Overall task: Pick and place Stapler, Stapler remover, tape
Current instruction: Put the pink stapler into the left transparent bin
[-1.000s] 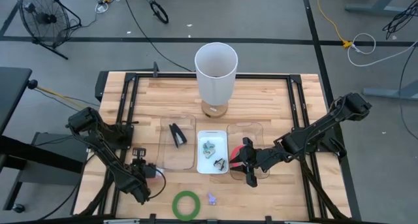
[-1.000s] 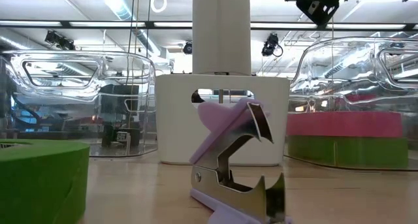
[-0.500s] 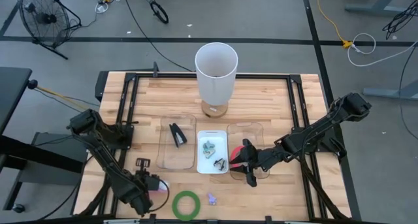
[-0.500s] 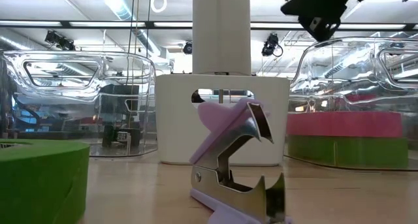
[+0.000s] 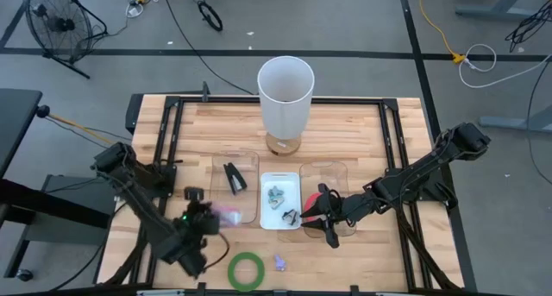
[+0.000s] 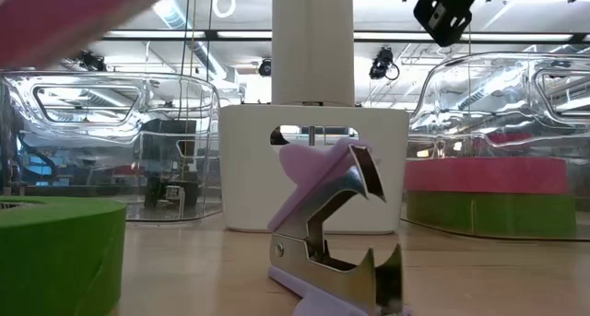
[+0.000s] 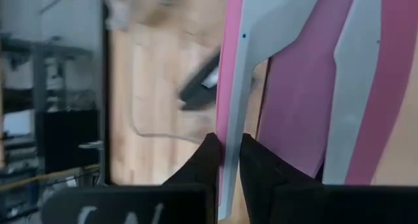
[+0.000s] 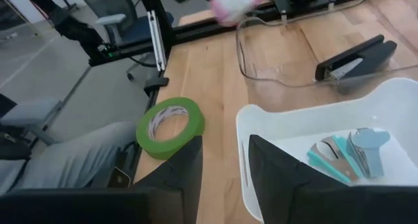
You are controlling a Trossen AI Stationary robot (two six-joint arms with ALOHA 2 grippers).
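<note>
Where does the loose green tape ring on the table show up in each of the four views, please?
High view: green tape ring lies at the table's near edge, left of centre.
Low view: bottom left corner, close up.
Left wrist view: not in it.
Right wrist view: left of centre.
Shared landmark: the white tray, in all views but the left wrist one.

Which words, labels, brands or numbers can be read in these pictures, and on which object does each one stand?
No text can be read in any view.
Pale blurred marks, cut off by the picture's edge, show on the dark body of the left gripper in the left wrist view: unreadable.
The pink stapler between its fingers, the green tape ring, the black stapler and the lilac staple remover show no label.
</note>
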